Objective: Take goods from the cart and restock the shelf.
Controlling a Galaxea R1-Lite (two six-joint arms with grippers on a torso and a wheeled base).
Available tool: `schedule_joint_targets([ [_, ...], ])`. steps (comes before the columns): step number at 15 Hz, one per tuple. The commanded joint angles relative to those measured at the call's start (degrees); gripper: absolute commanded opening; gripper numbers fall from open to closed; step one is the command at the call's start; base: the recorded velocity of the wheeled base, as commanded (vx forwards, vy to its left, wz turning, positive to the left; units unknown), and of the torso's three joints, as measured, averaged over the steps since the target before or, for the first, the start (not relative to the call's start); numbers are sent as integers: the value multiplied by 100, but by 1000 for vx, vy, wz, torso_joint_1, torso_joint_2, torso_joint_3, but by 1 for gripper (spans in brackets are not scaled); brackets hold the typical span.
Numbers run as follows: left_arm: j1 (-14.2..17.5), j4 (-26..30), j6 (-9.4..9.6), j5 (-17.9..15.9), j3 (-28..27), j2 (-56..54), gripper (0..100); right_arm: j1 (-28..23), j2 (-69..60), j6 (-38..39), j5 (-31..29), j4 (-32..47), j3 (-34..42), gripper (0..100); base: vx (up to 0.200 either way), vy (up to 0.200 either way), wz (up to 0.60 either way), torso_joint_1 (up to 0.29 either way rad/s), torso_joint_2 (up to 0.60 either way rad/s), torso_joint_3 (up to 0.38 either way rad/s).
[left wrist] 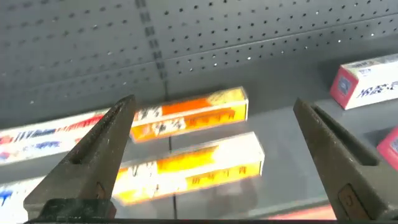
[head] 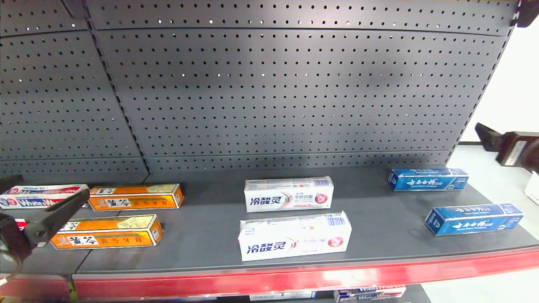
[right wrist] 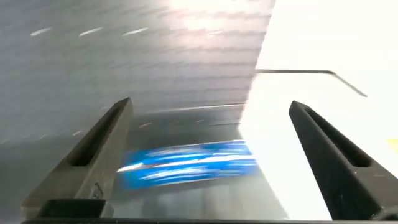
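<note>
Grey shelf [head: 202,235] holds toothpaste boxes [head: 294,235] in pairs. The left gripper [left wrist: 212,102] and right gripper [right wrist: 209,104] hang spread, empty. Best fetch a box from the cart, gripping its long sides squarely.

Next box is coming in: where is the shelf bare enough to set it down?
Two bare strips of shelf: between the orange boxes and the white boxes, and between the white boxes and the blue boxes. Crowded at far left, by the left gripper.

two orange boxes [head: 136,197], two white boxes [head: 289,194], two blue boxes [head: 428,179] (two striped boxes [head: 40,196])
</note>
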Motion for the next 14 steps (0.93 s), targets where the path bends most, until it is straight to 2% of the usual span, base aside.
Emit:
schedule_joint_targets([
  [1,50,10,-25,-45,736,-1043,100,-643,-1013,23,-6,37,525,100,0,0,0,0,0,0],
  [3,50,54,-166,-169,1061,-1535,100,-995,-1672,23,-6,125,1175,100,0,0,0,0,0,0],
  [5,50,186,-333,-204,1246,-2151,100,-1689,-2762,119,-6,266,2537,100,0,0,0,0,0,0],
  [7,50,520,-447,-204,1263,-2441,100,-1962,-3535,119,-6,450,3372,100,0,0,0,0,0,0],
  [10,-152,1117,-447,-204,1333,-2933,100,-1830,-4581,119,126,1523,3513,100,0,0,0,0,0,0],
  [11,-284,1258,-447,-195,1395,-3100,100,-1681,-4959,137,284,2067,3513,100,0,0,0,0,0,0],
  [14,-319,1548,-465,-169,1439,-3390,100,-1294,-6445,146,908,3966,3522,100,0,0,0,0,0,0],
])
